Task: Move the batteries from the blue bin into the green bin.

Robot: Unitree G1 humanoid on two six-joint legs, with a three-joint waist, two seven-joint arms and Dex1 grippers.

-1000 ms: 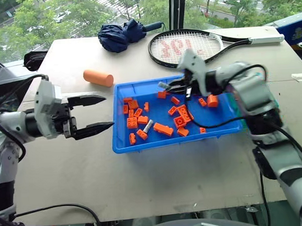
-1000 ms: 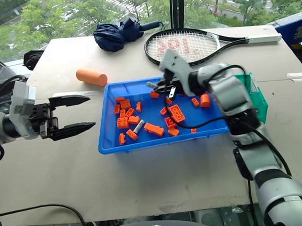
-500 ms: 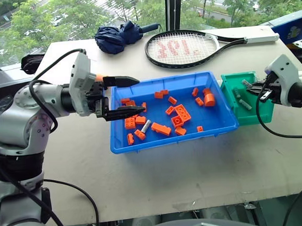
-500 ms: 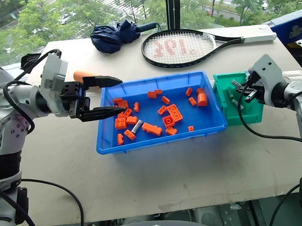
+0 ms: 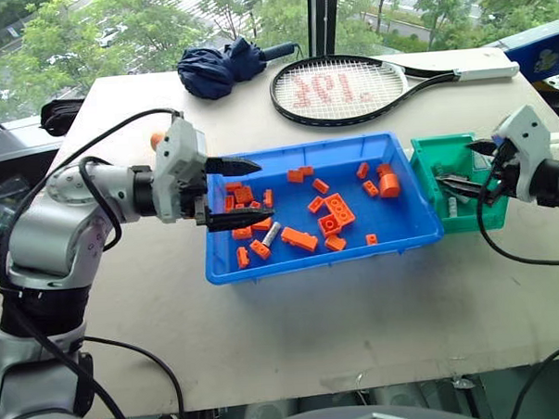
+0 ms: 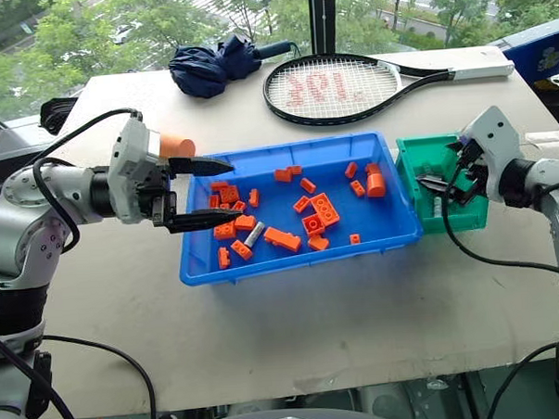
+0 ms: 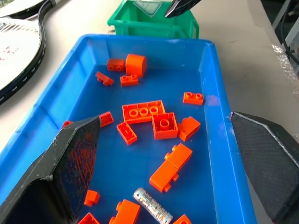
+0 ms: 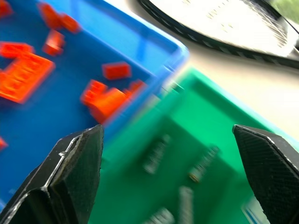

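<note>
Orange shows first at far left: a short orange cylinder (image 6: 177, 146) on the table (image 5: 294, 329), mostly hidden behind the left gripper (image 5: 246, 190), so just its end is visible. That gripper hovers over the left end of the blue bin (image 5: 319, 263), its two black fingers spread wide with nothing between them.

Inside the blue bin lie scattered orange bricks (image 5: 300, 238) and a stubby orange cylinder (image 5: 388, 184) near its far right corner. One battery (image 7: 153, 211) remains there, a silver-grey metal cylinder lying slanted among the bricks in the near left part of the bin; the left wrist view shows faint print along its side, too small to read. Some bricks under the left gripper's fingers are partly covered.

On the far side of the table rest a folded navy umbrella (image 5: 219, 65) and a tennis racket (image 5: 348, 84).

Just beside the blue bin's right end stands the green bin (image 5: 435, 156). Batteries in the green bin (image 8: 156, 153) appear in the right wrist view as grey streaks, blurred; there seem to be four or so, though the count is uncertain. The right gripper (image 5: 474, 167) hangs over the green bin's right side with its fingers apart and empty, covering part of the bin's interior; its arm is cut off at the right edge.
</note>
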